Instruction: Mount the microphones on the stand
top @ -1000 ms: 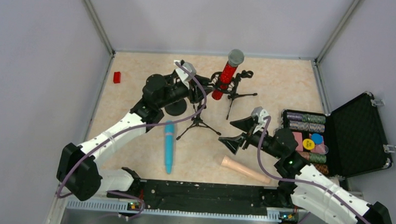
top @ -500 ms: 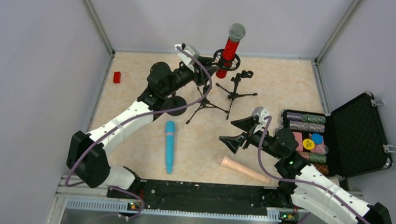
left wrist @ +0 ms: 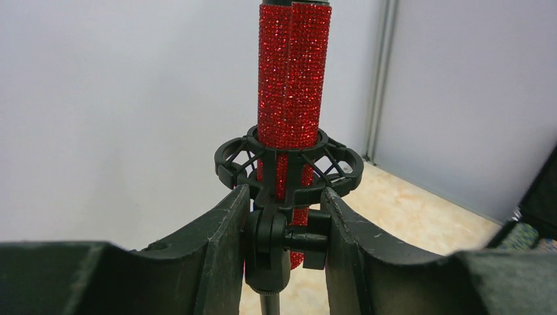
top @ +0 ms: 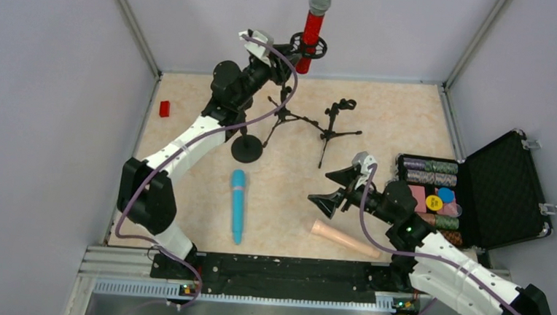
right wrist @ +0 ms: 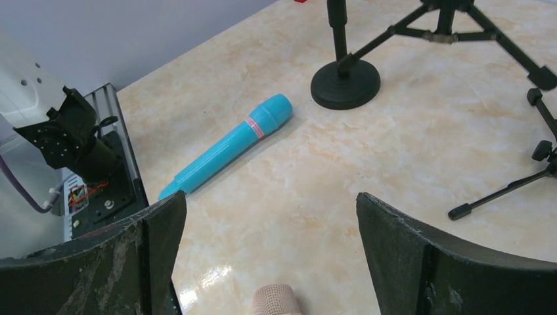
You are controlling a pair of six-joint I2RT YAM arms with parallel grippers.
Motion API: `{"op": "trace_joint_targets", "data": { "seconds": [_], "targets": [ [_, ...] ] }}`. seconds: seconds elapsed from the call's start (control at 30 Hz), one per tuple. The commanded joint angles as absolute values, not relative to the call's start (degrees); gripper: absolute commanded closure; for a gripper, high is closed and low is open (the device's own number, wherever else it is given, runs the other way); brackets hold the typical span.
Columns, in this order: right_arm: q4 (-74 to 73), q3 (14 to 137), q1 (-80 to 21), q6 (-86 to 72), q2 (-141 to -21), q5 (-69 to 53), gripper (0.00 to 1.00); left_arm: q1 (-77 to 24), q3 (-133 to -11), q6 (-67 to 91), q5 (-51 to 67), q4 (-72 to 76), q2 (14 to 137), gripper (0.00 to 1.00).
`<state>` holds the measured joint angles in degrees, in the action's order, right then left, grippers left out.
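**A:** Three microphones, only one seated. Why is the left hand (left wrist: 284, 216) so high, at twelve o'clock?

**B:** It pinches the black plastic swivel of the stand (left wrist: 230, 159) just under the ring cradle, narrow, with both fingers touching the joint. Gripping there rather than on the mic probably lets it carry the whole stand. The red microphone (left wrist: 292, 72) sits upright in the webbed ring: glitter body, silver mesh head.

**A:** And the other two?

**B:** The light-blue microphone (top: 237, 205) lies flat mid-bench, a smooth matte cylinder with its slim tail toward six. The peach microphone (top: 344, 238) lies at five o'clock. The right hand (right wrist: 270, 207) hangs over its end, jaws wide and empty, likely ready for a pick.

**A:** Where would they go?

**B:** The second tripod stand (top: 332, 124) at one o'clock has a bare clip on top. The round-base stand (top: 247, 148) just left of the middle has a heavy disc foot. The marbled bench (top: 395, 121) looks slick, so a round body may roll.
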<state>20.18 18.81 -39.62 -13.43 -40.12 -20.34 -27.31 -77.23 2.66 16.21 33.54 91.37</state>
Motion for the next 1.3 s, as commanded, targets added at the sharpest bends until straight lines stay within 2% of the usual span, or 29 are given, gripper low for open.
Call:
{"op": "trace_joint_targets", "data": {
  "seconds": [0.0,0.2,0.47,0.7,1.03,1.27],
  "targets": [
    [21.1,18.0,-40.0,-12.5,-39.8,-19.4,0.02,-24.3,-85.6,5.9,16.0,46.3,95.1,1.0],
    [21.1,17.4,-39.9,-12.6,-40.4,-19.2,0.02,-23.3,-93.9,2.6,13.2,45.6,103.0,1.0],
    [22.4,17.2,-39.9,-12.5,-41.7,-19.0,0.02,-22.7,-101.5,0.5,11.5,54.7,115.7,1.0],
    [23.0,18.3,-39.9,-12.1,-45.6,-21.2,0.02,-22.6,-113.0,-2.3,10.5,52.7,125.2,1.0],
    [23.1,17.6,-39.9,-12.1,-45.1,-20.2,0.02,-21.4,-114.2,-0.9,8.7,52.2,128.8,1.0],
    [24.0,17.4,-39.9,-12.4,-45.4,-19.7,0.02,-22.0,-111.6,-1.2,-1.0,50.8,128.1,1.0]
  ]
}}
